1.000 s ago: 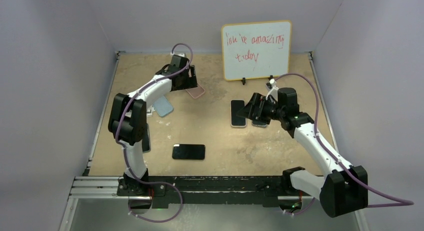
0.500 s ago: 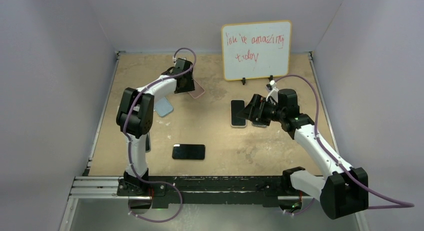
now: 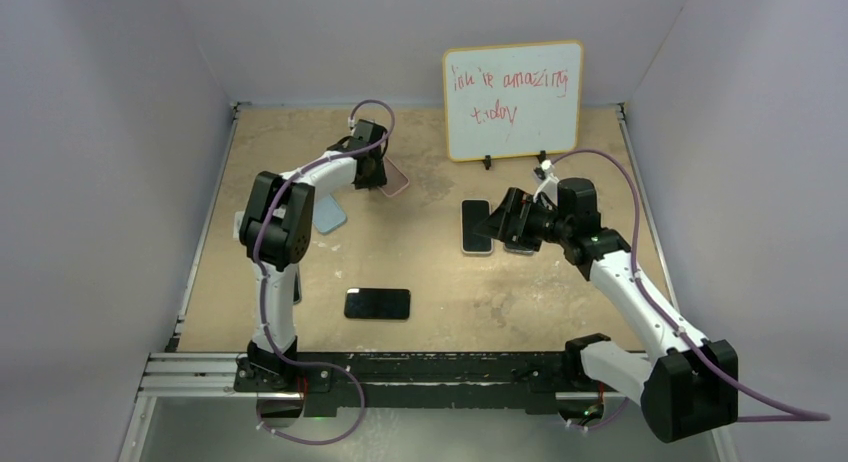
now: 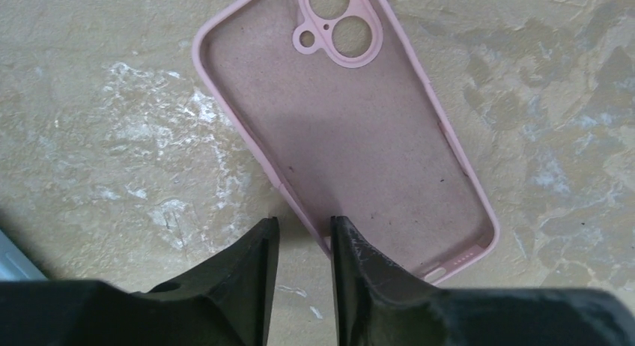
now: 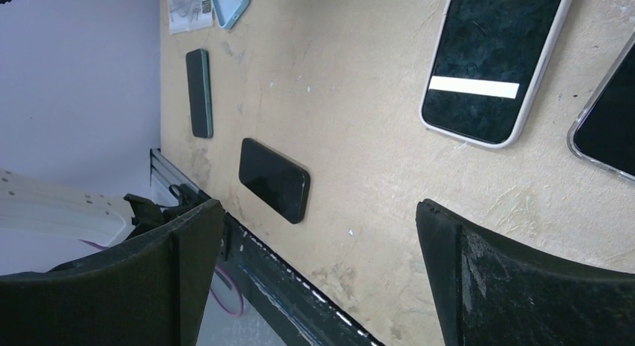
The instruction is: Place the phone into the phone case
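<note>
Found left gripper [image 4: 303, 225] nearly closed, fingers [image 4: 251, 275] astride long wall of pink case [image 4: 352, 129], open side up on far part of table [image 3: 450, 277]; could not confirm actual clamping. Noted right gripper [image 5: 314, 211] spread wide, holding nothing, beside white-cased phone [image 5: 490, 61]. Recorded bare black phone [image 3: 377, 303] flat near front edge, well apart from pink case.

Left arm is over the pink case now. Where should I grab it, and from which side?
Pinch the thin long side wall of the pink case near its port end, coming down from above with the left gripper. It lies flat, open side up, so probably only the raised rim offers a hold: one of the fingers inside the cavity, one outside.
</note>
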Controlling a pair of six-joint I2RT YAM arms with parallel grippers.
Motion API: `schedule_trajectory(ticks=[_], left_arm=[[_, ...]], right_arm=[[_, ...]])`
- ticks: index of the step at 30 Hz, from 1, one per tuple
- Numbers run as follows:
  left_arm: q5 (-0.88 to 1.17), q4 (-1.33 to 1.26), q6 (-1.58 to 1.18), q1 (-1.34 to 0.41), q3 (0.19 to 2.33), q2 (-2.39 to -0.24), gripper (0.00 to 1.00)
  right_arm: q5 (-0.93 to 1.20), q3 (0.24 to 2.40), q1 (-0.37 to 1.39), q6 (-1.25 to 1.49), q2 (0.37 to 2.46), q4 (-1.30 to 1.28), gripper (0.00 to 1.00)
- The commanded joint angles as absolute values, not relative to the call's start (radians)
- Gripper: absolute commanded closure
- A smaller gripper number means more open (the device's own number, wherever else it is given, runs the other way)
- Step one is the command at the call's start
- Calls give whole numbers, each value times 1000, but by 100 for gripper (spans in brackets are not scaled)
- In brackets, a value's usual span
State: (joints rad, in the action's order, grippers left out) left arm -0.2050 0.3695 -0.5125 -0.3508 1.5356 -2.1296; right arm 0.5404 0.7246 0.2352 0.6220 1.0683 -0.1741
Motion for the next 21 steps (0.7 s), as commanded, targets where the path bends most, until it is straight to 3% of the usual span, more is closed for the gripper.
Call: schedule_trajectory(ticks=[1, 12, 21], left_arm=[[-206, 373, -504, -340, 1569, -2142, 72], [-119, 377, -472, -342, 1491, -2027, 99], [-46, 388, -463, -376, 1324, -1842, 100]], right_arm=[[540, 731, 240, 627, 1042, -168, 1], [520, 717, 240, 644, 986, -194, 1], [496, 668, 239, 675, 924, -237, 1]])
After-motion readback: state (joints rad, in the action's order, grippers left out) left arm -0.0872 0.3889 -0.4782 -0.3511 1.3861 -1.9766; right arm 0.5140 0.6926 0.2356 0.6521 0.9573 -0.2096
